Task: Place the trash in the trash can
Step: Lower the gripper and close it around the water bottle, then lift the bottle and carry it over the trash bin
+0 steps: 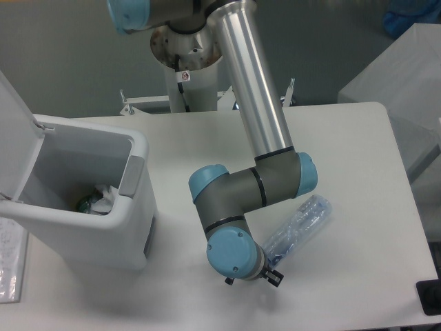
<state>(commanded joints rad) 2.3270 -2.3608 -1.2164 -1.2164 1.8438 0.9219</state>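
A bluish see-through bottle [303,224], one piece of the trash, lies on the white table right of centre. Its lower end runs under my wrist. Only small black parts of my gripper [270,277] show beneath the blue wrist joint, close to that end. The frame does not show whether the fingers are open or shut, or whether they touch the bottle. The trash can [131,227] stands at the left with its lid [14,131] swung open. Inside it lies crumpled clear trash with green markings [95,201].
A clear flat packet [9,269] lies at the left edge beside the can. A black object [431,298] sits at the table's front right corner. My arm's base [186,65] stands behind the table, and a grey covered surface [406,76] is at the far right.
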